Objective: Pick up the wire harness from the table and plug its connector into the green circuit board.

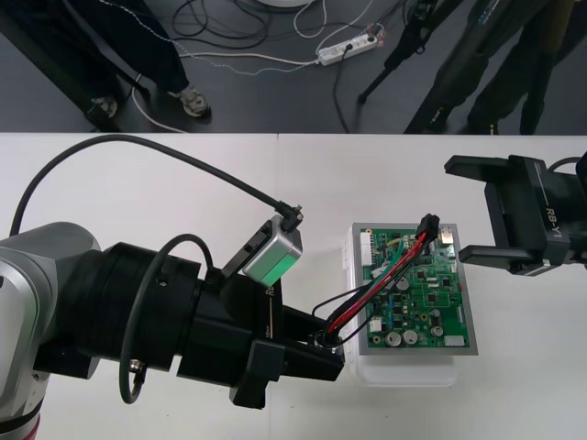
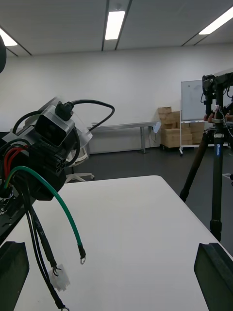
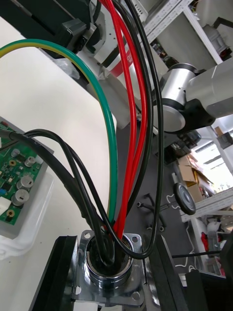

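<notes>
Well above the plain light table (image 1: 183, 202), the silver left arm reaches in. Its black-fingered left gripper (image 1: 323, 350) sits above the near left corner of the green circuit board (image 1: 431, 293), which rests on a white plastic base (image 1: 404, 371). The right gripper (image 1: 459, 211) waits just beside the board's far right corner, its fingers spread wide and holding nothing.

The small wire harness of thin red, black and green wires (image 1: 376, 284) runs diagonally above the board, from the left gripper up to that far right corner. In the left wrist view the left gripper's fingers are clamped on the harness's round metal socket with its square flange (image 3: 109, 272), and the wires rise out of it in loose arcs. The small black plug (image 1: 428, 225) lies over the board's far right edge, near the right gripper. I cannot tell whether it is seated.

The harness looks very light. Its wires are limp enough to sag and spring, so they would steer the plug poorly. The socket is rigid but smooth, and its flange gives the firmest purchase. The plug is probably hard plastic with delicate contacts. It is best pinched by its body, squarely, rather than by the wires behind it.
</notes>
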